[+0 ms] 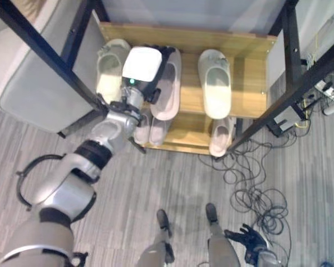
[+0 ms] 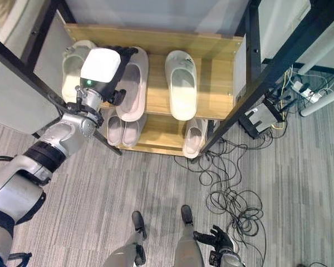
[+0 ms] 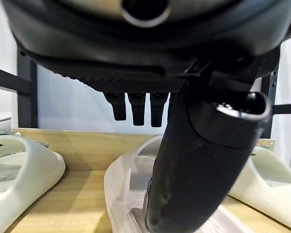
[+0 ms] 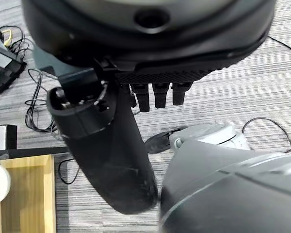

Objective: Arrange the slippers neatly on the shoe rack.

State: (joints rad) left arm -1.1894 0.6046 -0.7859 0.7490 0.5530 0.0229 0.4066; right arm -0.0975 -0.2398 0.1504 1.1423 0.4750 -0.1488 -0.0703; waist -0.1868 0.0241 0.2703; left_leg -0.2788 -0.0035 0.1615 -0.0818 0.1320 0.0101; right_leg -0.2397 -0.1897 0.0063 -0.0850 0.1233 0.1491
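Observation:
The wooden shoe rack (image 1: 250,83) holds three slippers on its top shelf: a pale green one (image 1: 108,69) at the left, a pink one (image 1: 170,94) in the middle and a white one (image 1: 215,83) to the right. My left hand (image 1: 142,64) hovers over the pink slipper (image 3: 121,184). Its thumb (image 3: 194,160) rests on the slipper and its fingers (image 3: 136,107) stay relaxed above it. On the lower shelf lie a pink pair (image 1: 150,130) and a white slipper (image 1: 221,139). My right hand (image 1: 250,239) hangs open low over the floor.
Black frame posts (image 1: 50,55) cross in front of the rack on both sides. A grey padded seat (image 1: 28,78) stands at the left. Loose cables (image 1: 256,189) lie on the carpet at the right, near a power strip (image 2: 261,117).

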